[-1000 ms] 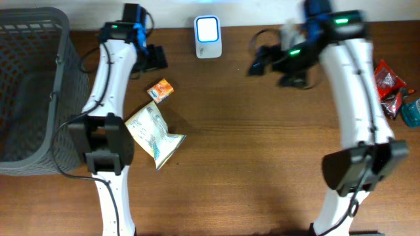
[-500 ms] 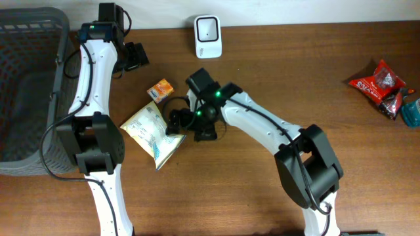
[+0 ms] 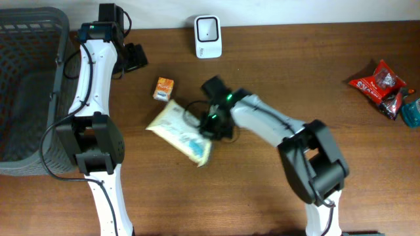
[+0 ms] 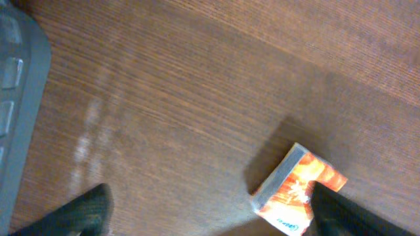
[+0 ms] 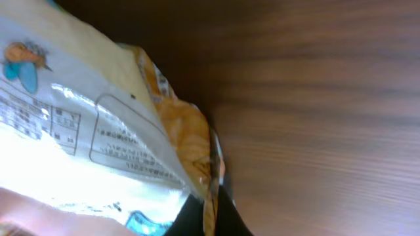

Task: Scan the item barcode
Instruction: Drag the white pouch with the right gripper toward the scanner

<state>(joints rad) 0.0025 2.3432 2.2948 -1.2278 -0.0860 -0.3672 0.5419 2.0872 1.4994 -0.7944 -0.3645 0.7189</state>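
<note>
- While the right gripper point(image 3: 209, 126) is clamped on one edge of the snack bag point(image 3: 177, 128), the rest of the bag stretches away from the fingers toward the robot's left, over the middle of the table point(image 3: 295, 78).
- From the right wrist view, the crimped seam of the bag runs straight into the closed fingertips, and its printed white and yellow face fills the left half of that picture.
- Overhead, the bag is blurred; I cannot tell whether it rests on the wood or hangs just above it.
- The barcode scanner point(image 3: 208, 36) stands at the far edge of the table, well apart from the bag.
- A small orange box point(image 3: 163, 88) lies just beyond the bag's far corner.
- The left gripper point(image 3: 134, 58) hovers near the far edge beside the basket point(image 3: 59, 78), its jaws spread wide and holding nothing.
</note>
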